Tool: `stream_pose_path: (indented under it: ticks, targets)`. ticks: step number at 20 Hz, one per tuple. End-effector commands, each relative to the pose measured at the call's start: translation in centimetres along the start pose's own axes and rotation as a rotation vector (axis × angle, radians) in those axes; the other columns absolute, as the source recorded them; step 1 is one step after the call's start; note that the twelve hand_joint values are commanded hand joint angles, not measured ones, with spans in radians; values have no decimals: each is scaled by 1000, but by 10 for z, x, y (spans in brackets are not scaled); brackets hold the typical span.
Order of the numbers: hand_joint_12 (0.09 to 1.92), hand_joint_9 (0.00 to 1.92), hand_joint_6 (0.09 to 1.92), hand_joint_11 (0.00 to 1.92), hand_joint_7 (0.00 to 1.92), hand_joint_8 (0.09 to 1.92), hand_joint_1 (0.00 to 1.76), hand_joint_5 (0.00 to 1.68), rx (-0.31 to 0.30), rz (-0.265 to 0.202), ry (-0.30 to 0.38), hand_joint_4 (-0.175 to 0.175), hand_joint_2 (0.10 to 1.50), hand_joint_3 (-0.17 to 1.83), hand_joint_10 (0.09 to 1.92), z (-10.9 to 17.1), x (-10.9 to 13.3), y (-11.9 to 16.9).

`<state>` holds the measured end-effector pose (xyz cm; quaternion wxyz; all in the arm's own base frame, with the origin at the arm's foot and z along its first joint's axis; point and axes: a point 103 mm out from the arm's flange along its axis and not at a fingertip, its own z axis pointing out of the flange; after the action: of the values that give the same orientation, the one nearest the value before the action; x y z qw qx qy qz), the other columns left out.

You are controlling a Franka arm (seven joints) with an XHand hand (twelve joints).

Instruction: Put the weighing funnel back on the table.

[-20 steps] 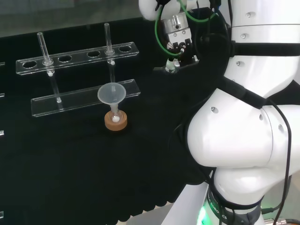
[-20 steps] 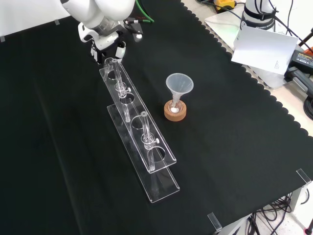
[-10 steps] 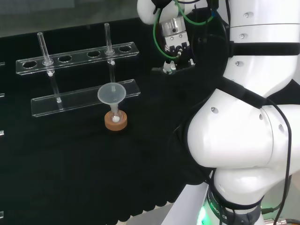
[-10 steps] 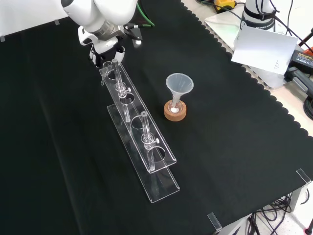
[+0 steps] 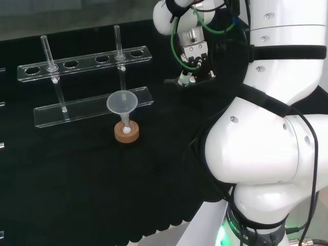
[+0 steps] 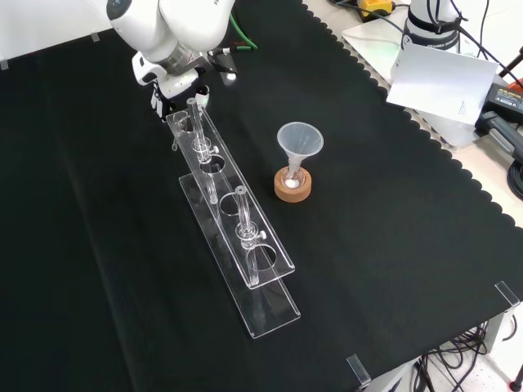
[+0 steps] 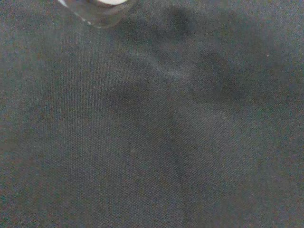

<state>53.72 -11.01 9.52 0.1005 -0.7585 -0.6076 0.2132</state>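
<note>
My hand (image 5: 193,62) hangs low over the black cloth, to the right of the test tube rack (image 5: 87,59) in the head view. In the front view the hand (image 6: 181,83) sits at the rack's far end (image 6: 189,122). Its fingers look curled around a small clear piece, the weighing funnel (image 7: 95,10), whose rounded rim shows close over the cloth in the wrist view. The big funnel (image 5: 121,102) stands untouched in its small flask on a cork ring (image 5: 126,133), left of and nearer than the hand in the head view.
The clear rack (image 6: 237,237) has two upright clear posts (image 6: 242,214). The arm's white links (image 5: 266,154) take up the head view's right. A white sheet (image 6: 445,77) and cables lie beyond the cloth's scalloped edge (image 6: 458,175).
The hand has sunk a little toward the cloth and shifted slightly left in the head view. The rack and big funnel have not moved.
</note>
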Motion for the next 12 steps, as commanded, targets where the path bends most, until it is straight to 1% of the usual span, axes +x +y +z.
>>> stream_pose_path:
  ticks: [1, 10, 12]
  targets:
    - [945, 1158, 420, 954, 712, 588, 1116, 1342, -16, -10, -23, 175, 1051, -175, 105, 7, 1, 6]
    - [944, 1155, 424, 955, 704, 589, 1115, 1339, -29, 0, -33, 175, 1052, -175, 103, 11, 5, 11]
    - [943, 1151, 462, 955, 688, 607, 1111, 1317, -24, 9, -46, 175, 1058, -175, 100, 12, 6, 11]
